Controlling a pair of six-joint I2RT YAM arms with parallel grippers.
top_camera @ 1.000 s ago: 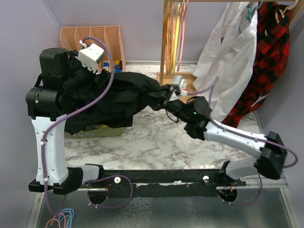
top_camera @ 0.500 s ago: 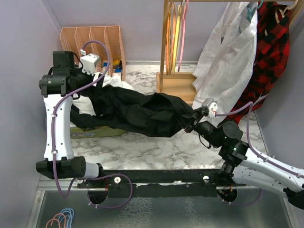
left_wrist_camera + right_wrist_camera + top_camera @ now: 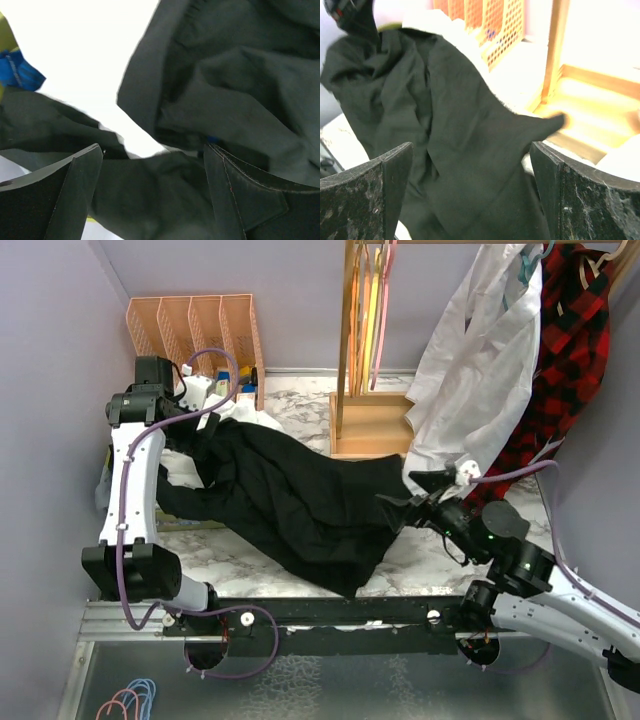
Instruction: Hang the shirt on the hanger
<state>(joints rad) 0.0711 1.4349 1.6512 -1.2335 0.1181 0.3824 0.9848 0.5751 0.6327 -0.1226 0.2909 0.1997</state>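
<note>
Left hand (image 3: 153, 147) spread, shirt (image 3: 300, 500) bunched between fingers; right hand (image 3: 471, 144) spread, shirt edge just ahead.

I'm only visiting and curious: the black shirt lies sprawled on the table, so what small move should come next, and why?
Probably the left gripper should close on the shirt between its fingers: the shirt lies spread on the table, and that gripper's fingers stand open, holding nothing.

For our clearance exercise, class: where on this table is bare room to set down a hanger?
Bare table lies behind the shirt, between the orange rack and the wooden stand. A smaller patch is in front, between shirt and right arm. The left is crowded: shirt and left arm.
</note>
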